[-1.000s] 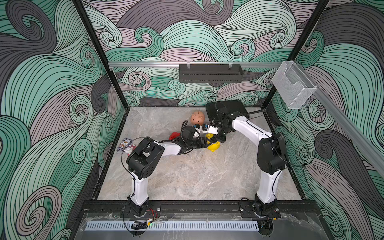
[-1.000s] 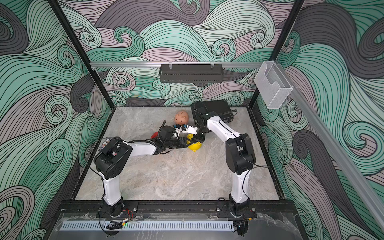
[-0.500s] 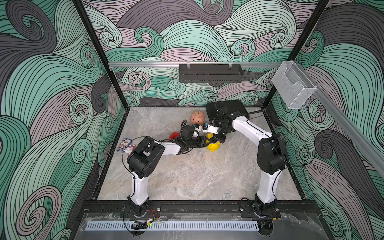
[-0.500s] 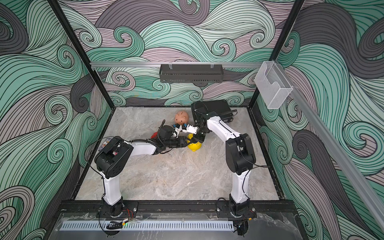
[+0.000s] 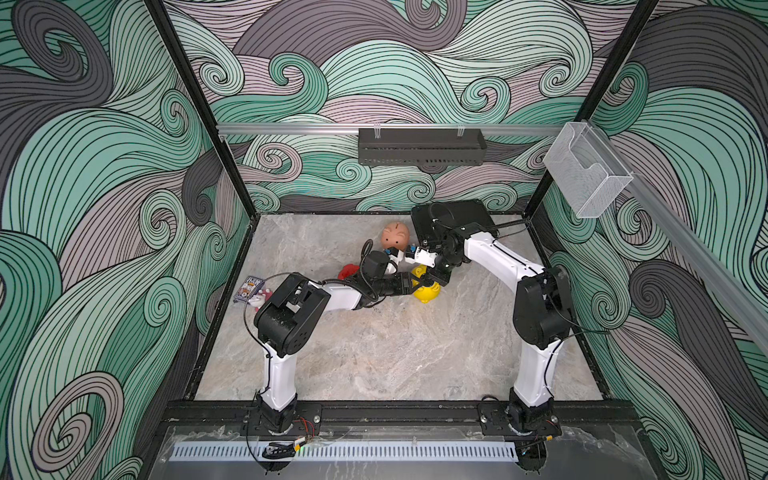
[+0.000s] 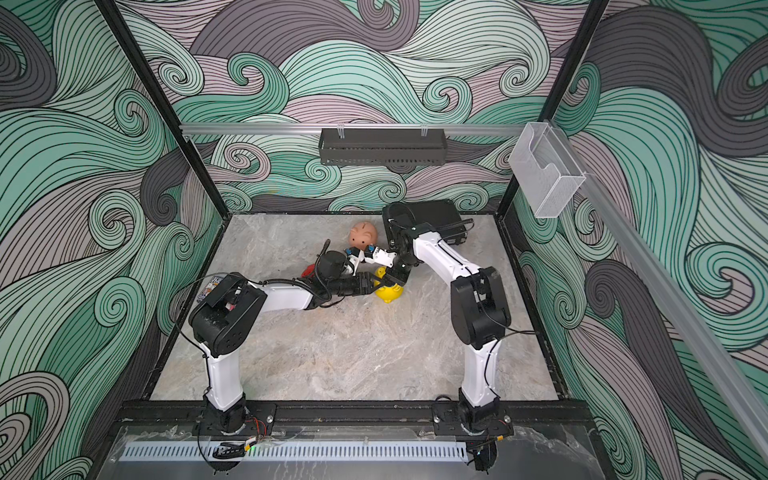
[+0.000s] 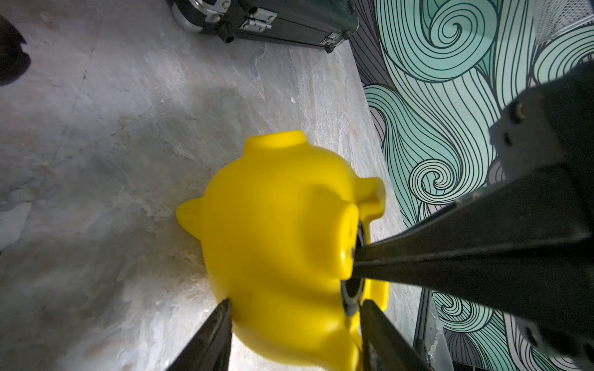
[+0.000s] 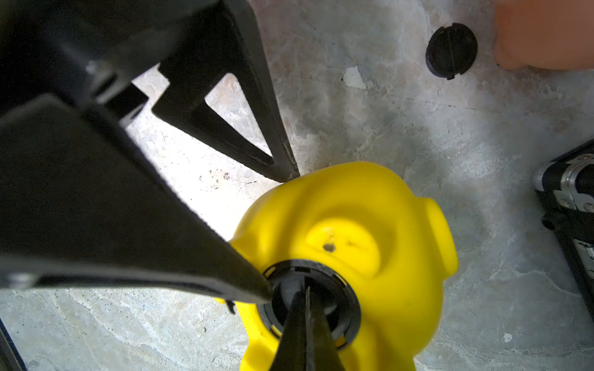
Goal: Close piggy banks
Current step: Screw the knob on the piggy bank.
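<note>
- Marbled grey tabletop [image 5: 374, 353], swirl-patterned walls.
- Yellow piggy bank [image 8: 369, 257] mid-table, lying belly-up, black plug [image 8: 334, 308] seated in belly hole.
- Right gripper [image 8: 305, 298]: jaws closed, tip pressed on plug.
- Left gripper [image 7: 294, 308]: jaws narrowed around pig's body, bracing.
- Step judged: seating plug; next, firm push or twist to lock.
- Spare plug [image 8: 451, 50] beside peach-pink piggy bank [image 5: 395, 235]; red piggy bank [image 5: 347, 272] mostly hidden.
- No legible writing.

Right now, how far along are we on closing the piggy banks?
Nothing looks finished. In hand: the left gripper brackets the yellow pig, which lies belly-up, while the shut right gripper presses a black plug into its belly hole. Left: a loose plug still lies beside the peach pig; the red pig is mostly hidden, so its state is unclear.
</note>
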Tool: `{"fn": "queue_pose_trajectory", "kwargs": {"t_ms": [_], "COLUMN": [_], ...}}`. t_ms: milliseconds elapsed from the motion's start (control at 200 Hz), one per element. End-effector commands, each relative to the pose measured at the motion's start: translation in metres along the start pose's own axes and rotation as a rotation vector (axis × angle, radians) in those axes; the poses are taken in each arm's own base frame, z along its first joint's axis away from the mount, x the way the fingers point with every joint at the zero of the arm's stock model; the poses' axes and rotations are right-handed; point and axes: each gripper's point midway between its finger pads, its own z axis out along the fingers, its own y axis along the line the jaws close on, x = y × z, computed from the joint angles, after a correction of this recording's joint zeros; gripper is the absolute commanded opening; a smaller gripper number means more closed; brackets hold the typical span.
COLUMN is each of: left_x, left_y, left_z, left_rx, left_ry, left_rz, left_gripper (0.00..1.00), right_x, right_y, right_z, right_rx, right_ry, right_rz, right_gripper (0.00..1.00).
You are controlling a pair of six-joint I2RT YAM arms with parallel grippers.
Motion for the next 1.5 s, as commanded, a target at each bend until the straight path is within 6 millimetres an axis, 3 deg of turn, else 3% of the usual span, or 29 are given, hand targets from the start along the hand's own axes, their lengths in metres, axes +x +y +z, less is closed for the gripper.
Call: {"fn": "queue_pose_trajectory", "kwargs": {"t_ms": [0,325,540,811,1171,1496], "left_x": [0.028,0.028,0.029,0.030,0.030,0.030], "left_y": [0.020,0.019,0.019,0.019,0.018,0.018], "left_z": [0.012,0.012,0.013,0.013,0.013,0.013], "left_rx": [-0.050,-0.054,-0.056,-0.057,-0.058,-0.060], "left_ry": [0.066,0.061,0.064,0.064,0.062,0.061], "left_rz": [-0.024,-0.023,-0.025,-0.023,-0.024,-0.022], "left_gripper": [0.59,0.59,0.60,0.60,0.60,0.60], "right_x": [0.044,0.034,0.028,0.028,0.027,0.028], "right_y": [-0.007,-0.025,-0.018,-0.027,-0.019,-0.018], "right_z": [0.039,0.027,0.031,0.028,0.030,0.032], "right_rx": [-0.007,0.122,0.145,0.215,0.230,0.257], "right_ry": [0.181,0.155,0.153,0.142,0.116,0.117], "right_rz": [0.093,0.379,0.509,0.724,1.002,1.105], "right_gripper": [0.00,0.00,0.00,0.00,0.00,0.00]}}
